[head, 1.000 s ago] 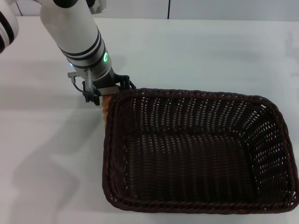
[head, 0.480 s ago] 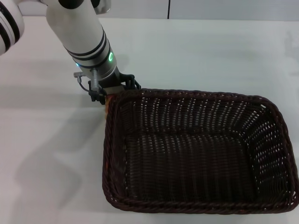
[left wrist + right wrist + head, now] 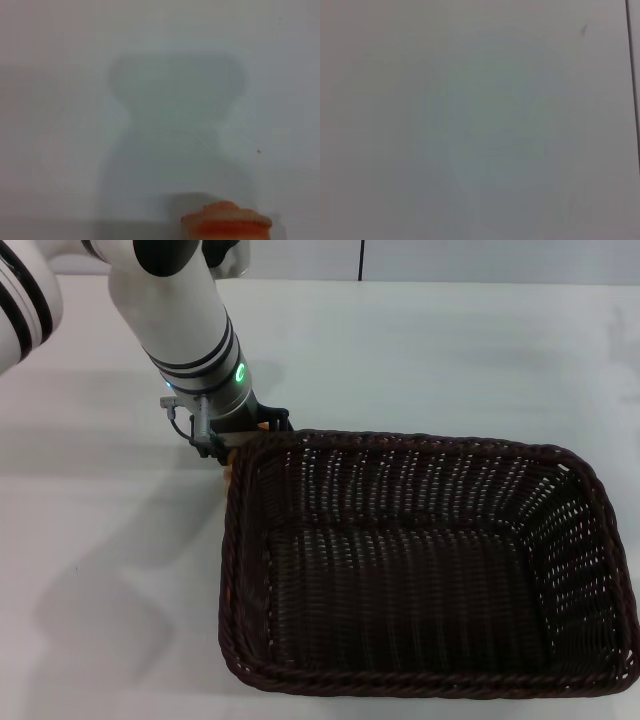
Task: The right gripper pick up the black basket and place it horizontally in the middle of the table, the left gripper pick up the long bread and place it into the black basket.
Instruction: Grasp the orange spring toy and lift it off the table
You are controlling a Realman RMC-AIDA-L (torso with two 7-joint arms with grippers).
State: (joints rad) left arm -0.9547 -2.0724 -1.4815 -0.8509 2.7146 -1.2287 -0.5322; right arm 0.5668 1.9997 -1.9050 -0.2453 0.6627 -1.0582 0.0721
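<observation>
The black basket (image 3: 604, 540) lies flat on the white table (image 3: 100, 560), taking up the lower right of the head view, and it is empty inside. My left gripper (image 3: 240, 432), under the green-lit wrist, hangs just outside the basket's far left corner, partly hidden by the braided rim. It is starting to close around the long bread (image 3: 227, 221); only one orange end shows in the left wrist view, above bare tabletop. In the head view just a sliver of the long bread (image 3: 229, 469) peeks out beside the rim. The right gripper is out of view.
Bare white tabletop (image 3: 480, 120) fills the right wrist view. A wall seam (image 3: 361, 260) rises above the table's far edge.
The left arm has barely moved and is still just outside the basket's far left corner. Less of the bread shows now. The basket has not moved.
</observation>
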